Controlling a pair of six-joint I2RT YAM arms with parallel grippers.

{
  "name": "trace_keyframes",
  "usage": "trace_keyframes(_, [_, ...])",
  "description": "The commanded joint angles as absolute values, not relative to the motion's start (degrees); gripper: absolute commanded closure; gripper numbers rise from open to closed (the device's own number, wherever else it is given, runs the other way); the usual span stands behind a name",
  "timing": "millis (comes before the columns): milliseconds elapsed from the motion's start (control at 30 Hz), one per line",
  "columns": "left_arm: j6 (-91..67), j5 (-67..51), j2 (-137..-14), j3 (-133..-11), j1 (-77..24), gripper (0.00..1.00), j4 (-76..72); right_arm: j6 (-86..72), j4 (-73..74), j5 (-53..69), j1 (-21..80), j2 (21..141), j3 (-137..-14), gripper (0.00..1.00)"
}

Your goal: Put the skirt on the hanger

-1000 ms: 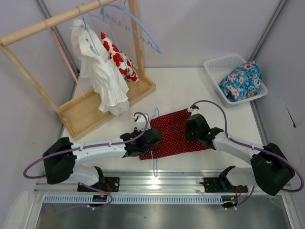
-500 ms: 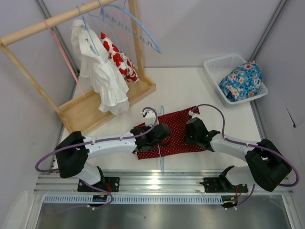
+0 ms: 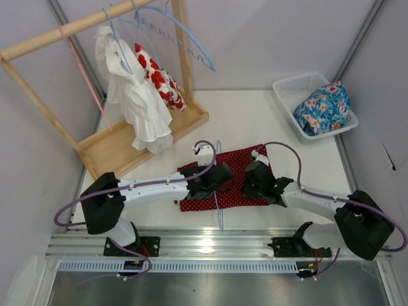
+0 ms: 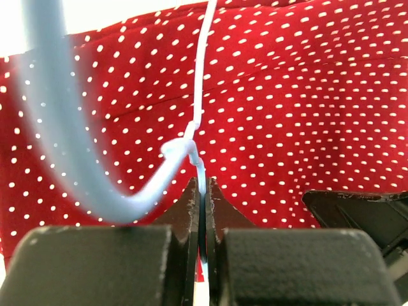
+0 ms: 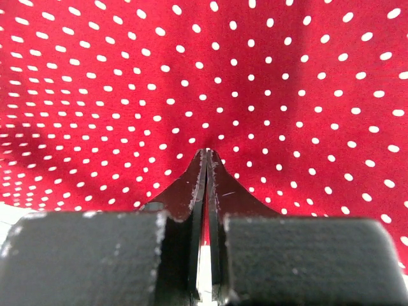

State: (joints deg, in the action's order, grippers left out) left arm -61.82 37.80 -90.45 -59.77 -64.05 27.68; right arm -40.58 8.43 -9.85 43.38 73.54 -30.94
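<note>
The skirt [image 3: 234, 167] lies spread flat on the bench [image 3: 255, 118], toward its near edge. Over the skirt's left half, the left fingers [image 4: 186, 213] are clenched on the hanger [image 4: 203, 76], pinching its thin pale-blue wire just below the twisted neck. That wire runs across the dotted fabric from the skirt's near edge to its far edge, and one end of the hanger pokes out past the far edge. On the skirt's right half, the right fingers [image 5: 191, 185] are pressed together with their tips down in the fabric. Creases fan out from the tips, so they seem to be nipping a small fold of it.

Beyond the skirt to the left stands a wooden rack [image 3: 38, 44] carrying a white garment [image 3: 137, 102], a white cloth with red blotches [image 3: 156, 76] and a bigger blue hanger [image 3: 191, 44]. Beyond the skirt to the right, a white basket [image 3: 290, 86] holds a blue floral garment [image 3: 322, 108].
</note>
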Motion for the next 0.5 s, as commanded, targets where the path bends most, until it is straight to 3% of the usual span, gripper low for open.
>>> trace_keyframes(0, [-58.3,40.3,-87.8,-64.6,-64.5,1.0,28.7,-40.9,10.7,-11.0,42.6,68.7,-34.4,1.0])
trace_keyframes(267, [-51.8,40.0,-84.9,-69.6,-64.5,1.0,31.1,-36.5,17.2,-11.7,38.8,61.8,-41.0,1.0])
trace_keyframes(467, [-46.5,39.8,-81.2,-73.1,-64.4,1.0,31.9,-32.9,16.5,-9.9,36.5,58.5,-41.0,0.86])
